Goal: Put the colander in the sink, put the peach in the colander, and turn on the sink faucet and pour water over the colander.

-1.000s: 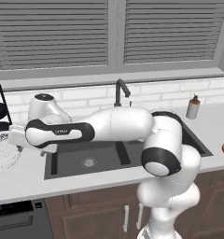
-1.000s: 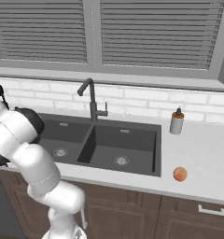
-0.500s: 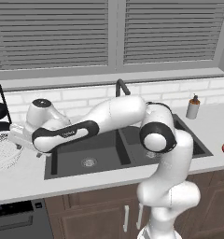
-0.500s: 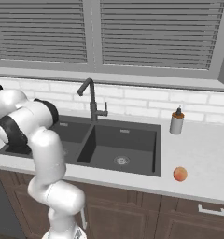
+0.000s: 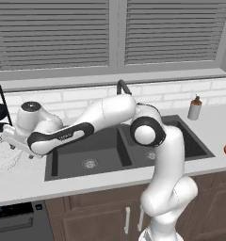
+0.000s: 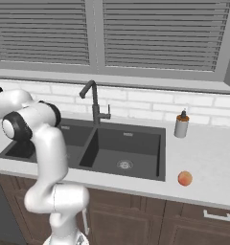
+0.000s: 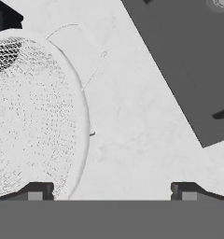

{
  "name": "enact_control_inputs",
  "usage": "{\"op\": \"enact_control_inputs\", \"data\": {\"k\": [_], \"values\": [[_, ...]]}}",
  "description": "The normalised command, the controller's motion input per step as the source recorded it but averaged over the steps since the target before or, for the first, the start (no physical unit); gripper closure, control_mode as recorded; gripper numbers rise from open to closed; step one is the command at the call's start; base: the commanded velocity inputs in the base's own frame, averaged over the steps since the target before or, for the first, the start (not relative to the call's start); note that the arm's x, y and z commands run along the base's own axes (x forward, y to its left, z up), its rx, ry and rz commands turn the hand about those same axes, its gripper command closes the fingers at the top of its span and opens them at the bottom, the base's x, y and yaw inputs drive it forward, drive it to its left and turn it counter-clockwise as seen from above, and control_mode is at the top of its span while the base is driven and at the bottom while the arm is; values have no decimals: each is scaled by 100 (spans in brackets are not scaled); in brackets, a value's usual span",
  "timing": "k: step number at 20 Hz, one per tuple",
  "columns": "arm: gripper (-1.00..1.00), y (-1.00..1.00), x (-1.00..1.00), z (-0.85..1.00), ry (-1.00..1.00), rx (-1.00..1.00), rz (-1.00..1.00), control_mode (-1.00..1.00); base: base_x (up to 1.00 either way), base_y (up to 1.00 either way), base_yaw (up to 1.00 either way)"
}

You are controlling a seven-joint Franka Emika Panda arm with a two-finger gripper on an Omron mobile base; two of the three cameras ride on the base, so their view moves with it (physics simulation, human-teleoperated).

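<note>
Hand view: gripper (image 7: 112, 192) spread wide, holding nothing — poised over bare counter (image 7: 132, 121) beside the colander (image 7: 30, 116), one fingertip over its rim. Colander sits left of the sink (image 5: 105, 150); peach (image 6: 185, 178) on the counter far right.

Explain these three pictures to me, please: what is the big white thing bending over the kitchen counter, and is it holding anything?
It is a white robot arm with dark joints. Two cameras on its base look at the kitchen from behind it, left and right. The third rides on its hand and looks past the open pincer, which holds nothing. The arm reaches left, over the pale counter, toward a round white speckled colander. Beside it is a dark grey double-basin sink with a tall dark faucet. To the right stand a small soap bottle with an orange-brown top and a small red-orange peach.
</note>
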Motion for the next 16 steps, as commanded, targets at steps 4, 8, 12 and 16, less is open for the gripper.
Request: {"op": "enact_control_inputs", "data": {"k": [4, 8, 12, 16], "values": [[-100, 10, 23, -1, 0, 0, -7, -100, 0, 0, 0], [-100, 0, 16, -8, 3, -1, -6, -100, 0, 0, 0], [-100, 0, 18, -17, 3, -2, -4, -100, 0, 0, 0], [-100, 0, 21, -29, 6, -1, -1, -100, 0, 0, 0]]}}
